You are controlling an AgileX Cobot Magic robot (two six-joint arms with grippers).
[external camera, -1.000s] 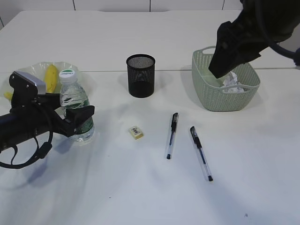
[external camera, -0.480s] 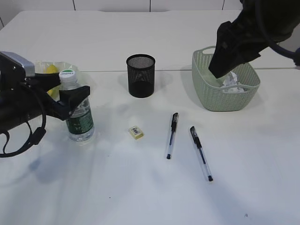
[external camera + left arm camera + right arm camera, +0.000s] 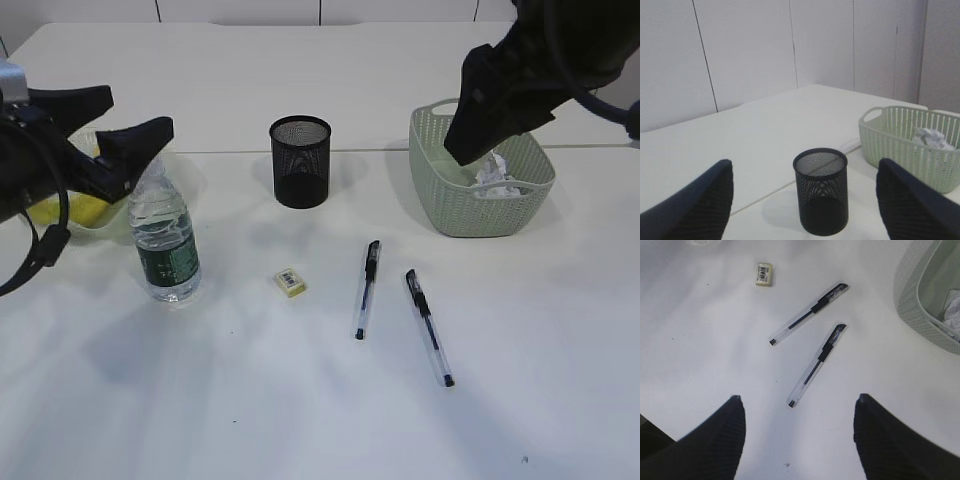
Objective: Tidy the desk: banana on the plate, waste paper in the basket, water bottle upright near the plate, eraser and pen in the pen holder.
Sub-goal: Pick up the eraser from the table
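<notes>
Biggest worry: the basket (image 3: 481,190) with the paper (image 3: 497,174) at the far right of the desk sits right under the right claw (image 3: 799,437), which hangs released and empty, so a low swing could shove it. The bottle (image 3: 165,243) stands upright near the left edge by the plate (image 3: 60,213) and banana (image 3: 95,152), and the left claw (image 3: 122,128), spread and holding nothing, hovers close enough to tip it. The holder (image 3: 300,161) is far-middle, and the thin pens (image 3: 367,288) mid-desk could roll, while the tiny eraser (image 3: 289,281) could squirt from a sloppy pinch

The table (image 3: 320,420) is plain white. The pen holder (image 3: 300,161) is black mesh; the basket (image 3: 480,205) pale green with a woven pattern, white crumpled paper (image 3: 497,175) inside. The bottle (image 3: 166,243) is clear with a dark green label. The eraser (image 3: 289,281) is pale yellow, the banana (image 3: 70,208) bright yellow.
</notes>
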